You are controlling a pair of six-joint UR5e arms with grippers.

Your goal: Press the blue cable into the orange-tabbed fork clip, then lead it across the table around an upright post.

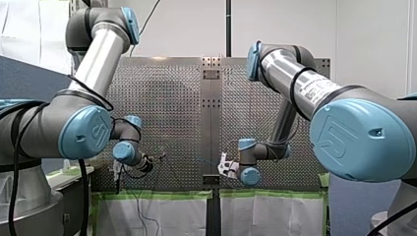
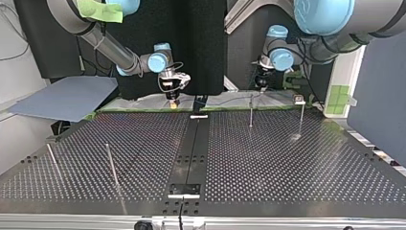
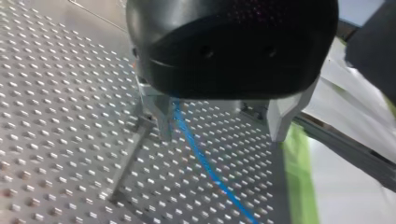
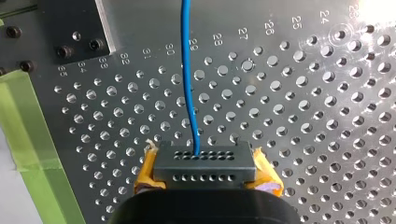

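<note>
My right gripper point(image 4: 196, 156) holds a dark grey block with holes between its yellow pads, and the blue cable point(image 4: 188, 93) comes out of that block and runs straight ahead over the perforated table point(image 4: 303, 116). My left gripper point(image 3: 220, 136) stands spread, with the cable passing just beside one finger point(image 3: 161, 116), not pinched. I cannot pick out the orange-tabbed fork clip with certainty, so I judge the pressing step unconfirmed. The routing remains to be done: on the table in the top view, the upright posts at about 1 o'clock point(image 2: 251, 111) and 9 o'clock point(image 2: 111, 165) show no cable around them.
</note>
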